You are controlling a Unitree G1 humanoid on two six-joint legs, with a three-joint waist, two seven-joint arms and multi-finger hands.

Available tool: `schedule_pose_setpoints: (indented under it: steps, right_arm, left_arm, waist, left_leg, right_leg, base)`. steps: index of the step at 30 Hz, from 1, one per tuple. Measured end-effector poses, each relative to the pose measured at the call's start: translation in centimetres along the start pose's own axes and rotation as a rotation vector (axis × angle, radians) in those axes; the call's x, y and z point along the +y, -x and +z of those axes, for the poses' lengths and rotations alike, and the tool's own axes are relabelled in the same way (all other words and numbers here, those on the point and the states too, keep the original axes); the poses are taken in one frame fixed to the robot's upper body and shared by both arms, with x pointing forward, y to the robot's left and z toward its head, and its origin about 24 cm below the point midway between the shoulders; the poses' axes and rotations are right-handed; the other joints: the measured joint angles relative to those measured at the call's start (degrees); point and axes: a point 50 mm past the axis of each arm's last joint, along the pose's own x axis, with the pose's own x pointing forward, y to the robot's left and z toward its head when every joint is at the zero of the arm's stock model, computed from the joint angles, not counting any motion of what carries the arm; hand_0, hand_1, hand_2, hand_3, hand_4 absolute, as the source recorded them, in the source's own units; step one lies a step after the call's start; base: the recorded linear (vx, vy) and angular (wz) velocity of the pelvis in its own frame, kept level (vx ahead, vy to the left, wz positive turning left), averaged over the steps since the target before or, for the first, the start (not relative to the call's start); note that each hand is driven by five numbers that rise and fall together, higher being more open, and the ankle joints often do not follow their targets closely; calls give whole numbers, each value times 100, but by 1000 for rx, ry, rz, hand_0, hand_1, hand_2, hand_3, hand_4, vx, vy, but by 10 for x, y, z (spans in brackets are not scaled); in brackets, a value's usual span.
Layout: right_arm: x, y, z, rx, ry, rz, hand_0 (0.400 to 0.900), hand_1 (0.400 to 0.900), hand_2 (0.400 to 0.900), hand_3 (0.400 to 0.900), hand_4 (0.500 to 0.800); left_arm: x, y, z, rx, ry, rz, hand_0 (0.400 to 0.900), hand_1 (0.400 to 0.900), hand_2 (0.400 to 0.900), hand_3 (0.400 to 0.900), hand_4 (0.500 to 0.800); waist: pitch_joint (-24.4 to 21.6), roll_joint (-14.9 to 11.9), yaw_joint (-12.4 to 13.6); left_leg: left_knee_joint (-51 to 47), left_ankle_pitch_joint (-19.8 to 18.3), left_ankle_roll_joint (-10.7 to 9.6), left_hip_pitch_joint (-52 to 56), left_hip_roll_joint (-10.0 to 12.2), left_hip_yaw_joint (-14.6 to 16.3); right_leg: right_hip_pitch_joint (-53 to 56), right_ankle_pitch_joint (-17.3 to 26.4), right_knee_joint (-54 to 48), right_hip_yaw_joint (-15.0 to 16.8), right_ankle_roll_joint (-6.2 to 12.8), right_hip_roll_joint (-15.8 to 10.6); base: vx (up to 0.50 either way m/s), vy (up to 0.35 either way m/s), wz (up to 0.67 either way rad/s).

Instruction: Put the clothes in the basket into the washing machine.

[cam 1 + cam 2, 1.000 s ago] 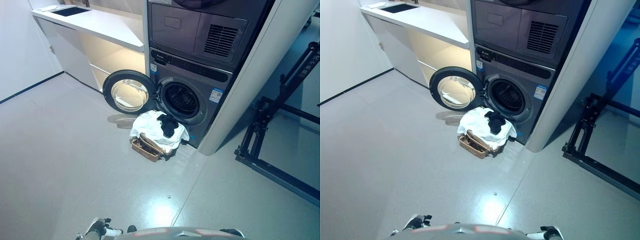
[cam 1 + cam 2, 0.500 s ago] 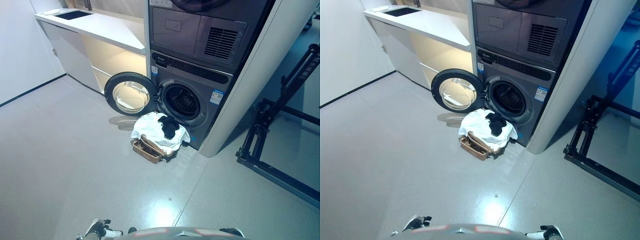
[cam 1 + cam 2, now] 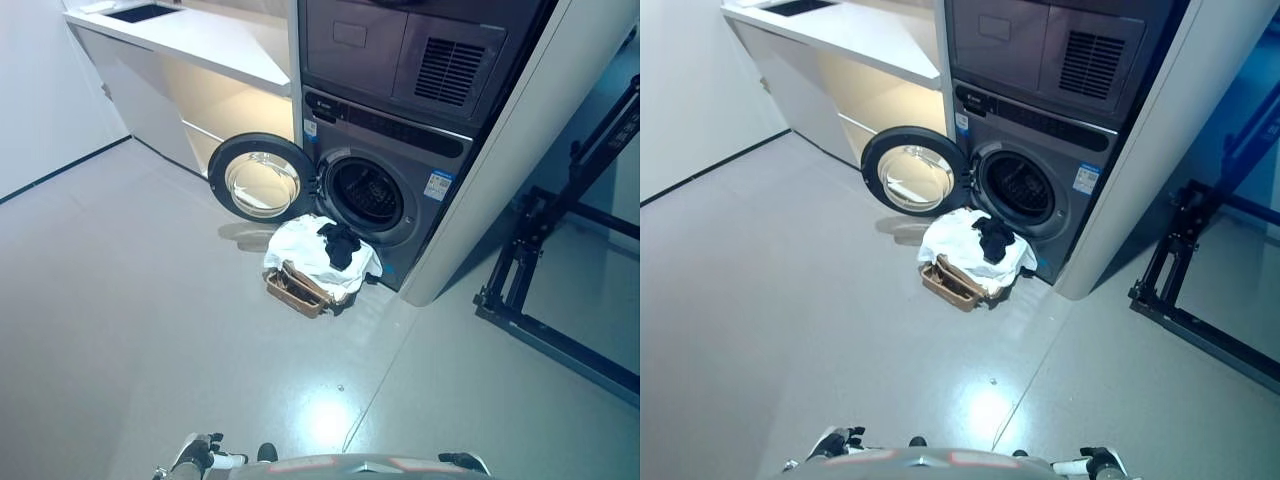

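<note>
A brown woven basket (image 3: 290,293) stands on the grey floor just in front of the washing machine (image 3: 385,140). A white cloth (image 3: 305,250) is heaped over it, with a black garment (image 3: 341,243) on top. The machine's round door (image 3: 258,183) is swung open to the left and the dark drum opening (image 3: 367,197) shows. My left hand (image 3: 200,458) and right hand (image 3: 458,461) show only at the bottom edge, far from the basket and holding nothing that I can see.
A second appliance (image 3: 400,50) is stacked above the washer. A white counter with a sink (image 3: 200,40) runs along the left wall. A white panel (image 3: 500,170) flanks the machine on the right. A black metal stand (image 3: 560,280) stands further right.
The whole view has shifted slightly, so the camera has moved. The basket, clothes and door stay where they were. Both hands stay at the bottom edge.
</note>
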Motion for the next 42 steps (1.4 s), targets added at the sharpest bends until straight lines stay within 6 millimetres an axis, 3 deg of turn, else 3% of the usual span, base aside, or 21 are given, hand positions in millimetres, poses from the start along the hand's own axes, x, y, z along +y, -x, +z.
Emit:
schedule_pose_setpoints:
  steps: [8, 11, 14, 15, 16, 18, 21, 23, 25, 26, 27, 29, 30, 32, 33, 36, 38, 40, 42]
  right_arm:
    - [-1, -1, 20, -57, -1, -10, 900, 900, 900, 900, 800]
    - [6, 0, 38, -112, 17, -2, 900, 900, 900, 900, 800]
    - [1, 0, 48, -140, 24, -22, 900, 900, 900, 900, 800]
    - [-1, -1, 45, -127, 31, -29, 900, 900, 900, 900, 800]
    - [-5, -1, 44, -124, 35, -44, 900, 900, 900, 900, 800]
    - [-12, -2, 46, -129, 55, -63, 900, 900, 900, 900, 800]
    - [-10, -2, 41, -119, 64, -59, 900, 900, 900, 900, 800]
    - [-9, -2, 36, -101, 65, -58, 900, 900, 900, 900, 800]
    - [-8, -2, 27, -79, 68, -55, 900, 900, 900, 900, 800]
    - [-7, -2, 23, -67, 79, -53, 900, 900, 900, 900, 800]
    - [-6, -1, 18, -58, 85, -50, 900, 900, 900, 900, 800]
    - [10, 0, 16, -54, 95, -6, 900, 900, 900, 900, 800]
    - [19, 1, 19, -63, 90, 19, 900, 900, 900, 900, 800]
    - [33, 3, 20, -69, 86, 56, 900, 900, 900, 900, 800]
    - [35, 4, 23, -77, 83, 67, 900, 900, 900, 900, 800]
    - [30, 3, 40, -123, 78, 57, 900, 900, 900, 900, 800]
    - [26, 3, 50, -157, 73, 46, 900, 900, 900, 900, 800]
    - [24, 3, 53, -171, 71, 39, 900, 900, 900, 900, 800]
    - [24, 3, 54, -172, 72, 40, 900, 900, 900, 900, 800]
  left_arm:
    - [7, -3, 19, -52, 36, 48, 900, 900, 900, 900, 800]
    - [23, -7, 38, -86, 76, 107, 900, 900, 900, 900, 800]
    - [25, -8, 46, -105, 141, 127, 900, 900, 900, 900, 800]
    - [25, -8, 51, -128, 161, 134, 900, 900, 900, 900, 800]
    - [24, -9, 57, -142, 163, 132, 900, 900, 900, 900, 800]
    - [19, -9, 48, -100, 157, 119, 900, 900, 900, 900, 800]
    - [11, -7, 20, 28, 143, 106, 900, 900, 900, 900, 800]
    - [5, -5, 5, 93, 138, 92, 900, 900, 900, 900, 800]
    - [-3, -1, -9, 136, 140, 75, 900, 900, 900, 900, 800]
    - [-10, 1, -18, 162, 143, 62, 900, 900, 900, 900, 800]
    - [-12, 3, -22, 171, 144, 55, 900, 900, 900, 900, 800]
    - [1, 0, -15, 134, 140, 92, 900, 900, 900, 900, 800]
    - [10, -1, -10, 108, 136, 118, 900, 900, 900, 900, 800]
    - [27, -4, 3, 57, 129, 159, 900, 900, 900, 900, 800]
    - [35, -6, 14, 24, 126, 178, 900, 900, 900, 900, 800]
    - [42, -9, 37, -34, 129, 191, 900, 900, 900, 900, 800]
    - [40, -10, 39, -36, 126, 184, 900, 900, 900, 900, 800]
    - [39, -10, 37, -27, 123, 181, 900, 900, 900, 900, 800]
    - [43, -10, 36, -22, 120, 191, 900, 900, 900, 900, 800]
  waist:
    - [305, -2, 50]
    - [587, -330, 295]
    - [720, -359, 485]
    - [732, -387, 518]
    - [742, -354, 565]
    - [727, -201, 625]
    - [673, -37, 645]
    - [702, 12, 697]
    - [663, 24, 762]
    - [548, 31, 782]
    - [428, -17, 773]
    - [352, -229, 744]
    - [283, -324, 756]
    - [130, -467, 754]
    - [68, -580, 731]
    - [26, -531, 629]
    - [100, -450, 586]
    - [218, -347, 570]
    - [300, -260, 555]
  left_leg:
    - [520, -114, -76, -385, 103, -224]
    - [2024, -73, -258, -1162, 28, -592]
    - [3245, 320, -564, -1804, 21, -917]
    - [3399, 156, -727, -2135, -47, -951]
    - [3176, 50, -581, -2211, -118, -888]
    - [2120, 49, -571, -2112, -169, -718]
    - [391, 163, -596, -1887, -25, -656]
    - [113, 197, -607, -1947, 172, -410]
    - [451, 148, -584, -1903, 286, -242]
    - [711, 77, -517, -1825, 302, -154]
    - [775, 289, -305, -1809, 236, -94]
    - [804, 559, 220, -1720, 87, 143]
    - [762, 501, 358, -1639, 19, 164]
    - [648, 434, 529, -1457, -147, 234]
    - [634, 371, 549, -1411, -240, 229]
    - [474, 318, 640, -1202, -292, 136]
    - [453, 242, 690, -964, -303, 134]
    - [417, 87, 773, -673, -262, 100]
    - [367, -32, 857, -506, -248, 44]
  right_leg:
    - [-206, -125, 209, -21, -35, 72]
    - [-440, -347, 658, 62, -357, -16]
    - [-435, -431, 816, 149, -569, 73]
    - [-460, -402, 803, 181, -645, 60]
    - [-488, -395, 821, 177, -663, 38]
    - [-450, -365, 733, 262, -720, 113]
    - [-333, -357, 587, 390, -747, 273]
    - [-125, -372, 381, 572, -717, 316]
    - [170, -463, 174, 767, -573, 242]
    - [258, -549, 110, 934, -435, 157]
    - [403, -603, -15, 1020, -290, 94]
    - [367, -845, 601, 981, -86, -25]
    - [325, -949, 1030, 901, -28, -8]
    - [322, -942, 1489, 899, 12, -61]
    - [282, -849, 1663, 884, 201, -80]
    - [-274, -537, 2878, 852, 651, -124]
    - [-586, 37, 3745, 740, 729, -141]
    - [-847, 957, 4468, 589, 625, -196]
    - [-1166, 724, 4881, 360, 517, -321]
  base:
    - [38, -149, 8]
    - [18, -198, 6]
    - [214, -105, -12]
    - [330, -48, -37]
    - [366, -25, -43]
    - [386, 14, -46]
    - [353, 49, -42]
    - [373, 93, -43]
    - [365, 124, -40]
    - [324, 119, -25]
    - [354, 138, -23]
    - [382, 147, -12]
    - [236, 88, 1]
    - [246, 135, 21]
    - [228, 139, 21]
    - [268, 226, -1]
    - [245, 250, 5]
    - [285, 145, 33]
    - [325, 17, 62]
